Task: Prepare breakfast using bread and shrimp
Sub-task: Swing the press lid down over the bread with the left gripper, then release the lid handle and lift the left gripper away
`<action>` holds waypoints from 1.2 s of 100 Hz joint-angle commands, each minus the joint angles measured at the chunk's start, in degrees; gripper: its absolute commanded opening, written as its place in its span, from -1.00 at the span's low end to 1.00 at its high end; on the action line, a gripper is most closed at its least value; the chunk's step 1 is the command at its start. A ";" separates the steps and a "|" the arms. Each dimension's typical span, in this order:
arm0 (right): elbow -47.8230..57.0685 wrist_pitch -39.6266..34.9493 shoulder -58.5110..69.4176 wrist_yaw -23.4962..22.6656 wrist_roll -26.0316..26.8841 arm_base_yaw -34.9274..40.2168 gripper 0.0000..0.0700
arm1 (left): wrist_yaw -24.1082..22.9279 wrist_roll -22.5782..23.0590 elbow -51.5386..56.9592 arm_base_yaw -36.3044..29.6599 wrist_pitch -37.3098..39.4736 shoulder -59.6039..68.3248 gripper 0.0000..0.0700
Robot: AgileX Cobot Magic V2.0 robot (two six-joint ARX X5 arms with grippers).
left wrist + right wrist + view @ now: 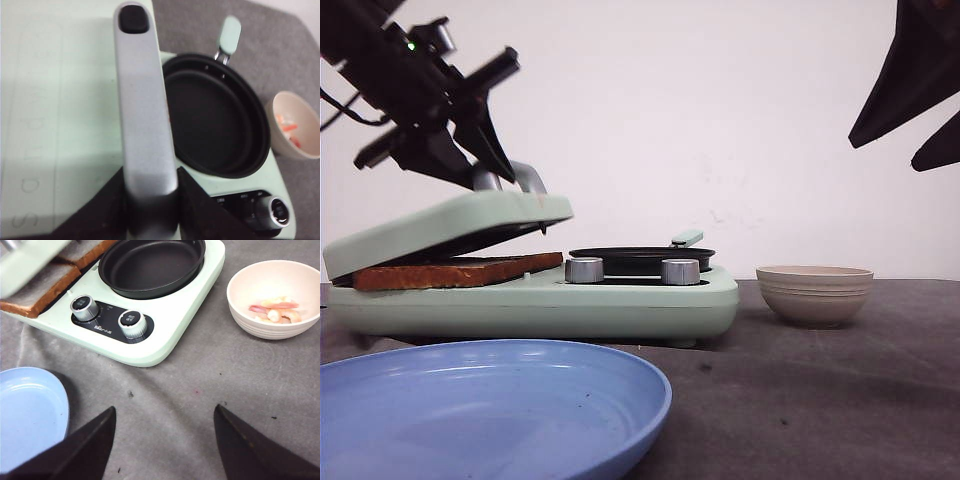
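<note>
Left gripper (150, 200) clamps lid handle (142, 100), lid part-raised | right gripper (162, 440) spread, empty | bread (455, 270) sits in press at your 10 o'clock | shrimp (277, 310) remain in bowl (250, 325), pan (150, 262) unfilled: you have cooking and plating left.

Left hand (152, 200) clamped shut (arm tilted); right hand (165, 440) spread wide.

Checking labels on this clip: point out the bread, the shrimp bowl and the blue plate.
bread (450, 271): front view, browned crust edge under the raised lid.
shrimp bowl (260, 326): right wrist view, outer wall near the rim.
blue plate (490, 400): front view, bare inner surface.
</note>
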 commanded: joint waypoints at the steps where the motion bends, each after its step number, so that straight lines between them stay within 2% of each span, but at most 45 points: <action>1: 0.11 0.37 0.35 0.20 0.85 0.31 0.10 | -1.55 0.55 -0.72 -0.46 -3.72 2.14 -0.99; 43: 0.11 0.26 0.35 0.20 1.07 0.31 0.10 | -1.92 1.79 -0.72 -1.90 -5.77 4.66 -0.97; 48: 0.11 0.26 0.35 0.20 1.07 0.31 0.10 | -1.86 1.73 -0.61 -1.88 -5.77 4.52 -0.84; 60: 0.11 0.24 0.35 0.17 1.36 0.31 0.10 | -1.57 1.73 0.35 -1.84 -5.95 4.13 -0.32; 68: 0.11 0.24 0.35 0.20 1.75 0.31 0.10 | -0.11 1.73 1.53 -1.84 -5.95 3.98 -0.20; 78: 0.11 0.24 0.35 0.20 1.92 0.31 0.10 | 1.25 1.73 3.87 -1.84 -6.78 3.63 -0.16; 88: 0.11 0.24 0.35 0.22 1.92 0.31 0.10 | 1.20 1.81 6.84 -1.84 -7.91 3.04 0.15; 99: 0.11 0.24 0.33 0.20 1.92 0.31 0.10 | 1.20 2.40 10.62 -1.84 -9.49 2.27 0.16; 120: 0.11 0.24 0.33 0.35 1.95 0.31 0.10 | 1.11 6.38 16.83 -1.84 -12.44 0.33 0.16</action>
